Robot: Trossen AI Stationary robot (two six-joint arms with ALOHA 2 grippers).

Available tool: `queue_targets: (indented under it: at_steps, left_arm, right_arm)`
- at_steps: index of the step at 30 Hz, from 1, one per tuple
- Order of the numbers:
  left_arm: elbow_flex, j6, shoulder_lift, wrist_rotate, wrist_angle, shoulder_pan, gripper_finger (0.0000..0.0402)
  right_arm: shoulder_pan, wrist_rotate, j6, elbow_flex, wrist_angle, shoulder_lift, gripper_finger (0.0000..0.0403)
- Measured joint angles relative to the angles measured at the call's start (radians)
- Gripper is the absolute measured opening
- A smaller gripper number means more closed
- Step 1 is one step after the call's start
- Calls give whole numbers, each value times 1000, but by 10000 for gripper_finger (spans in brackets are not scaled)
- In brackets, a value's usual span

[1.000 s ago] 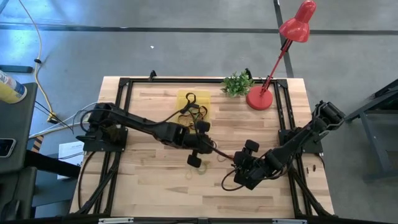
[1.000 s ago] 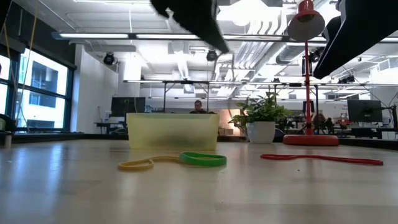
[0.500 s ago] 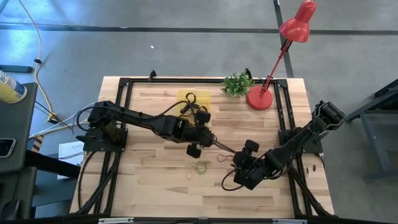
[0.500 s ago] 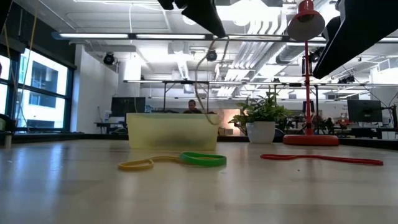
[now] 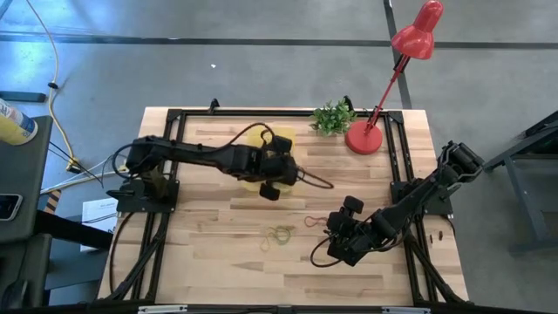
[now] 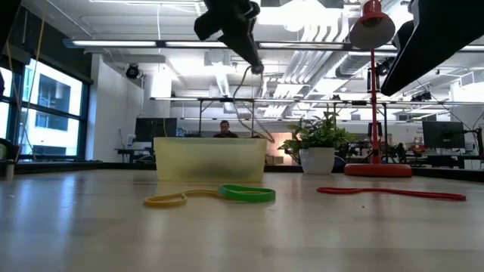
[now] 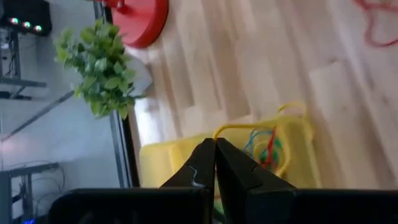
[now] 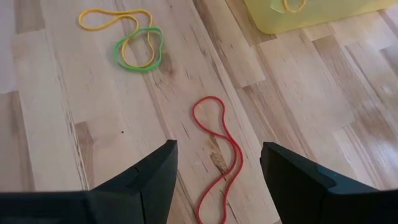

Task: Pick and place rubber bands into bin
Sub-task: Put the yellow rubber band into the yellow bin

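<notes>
Wooden table (image 5: 218, 253), open office behind. No legible writing. Left gripper (image 7: 215, 144) pinched shut, over yellow bin (image 5: 289, 139), yellow band (image 5: 316, 181) seemingly trailing. Right gripper (image 8: 214, 163) spread, empty, above red band (image 8: 216, 146); yellow-green bands (image 8: 134, 43) beside, clearest in right wrist view.

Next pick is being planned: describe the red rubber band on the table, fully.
The red rubber band is a thin, flexible-looking loop, long and narrow, pinched into a loose figure-eight. It lies flat on the bare wooden table, apart from the green and yellow bands. Nothing touches it; the open right tool hovers over it.
</notes>
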Motion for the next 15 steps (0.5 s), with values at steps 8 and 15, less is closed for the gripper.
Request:
queue_targets:
  at_steps: [8,15]
  left_arm:
    - [0,37,0,-4,-45,78,0]
    - [0,59,0,-19,-140,146,0]
  right_arm:
    - [0,-1,0,0,0,0,220]
    - [0,-2,0,0,0,0,220]
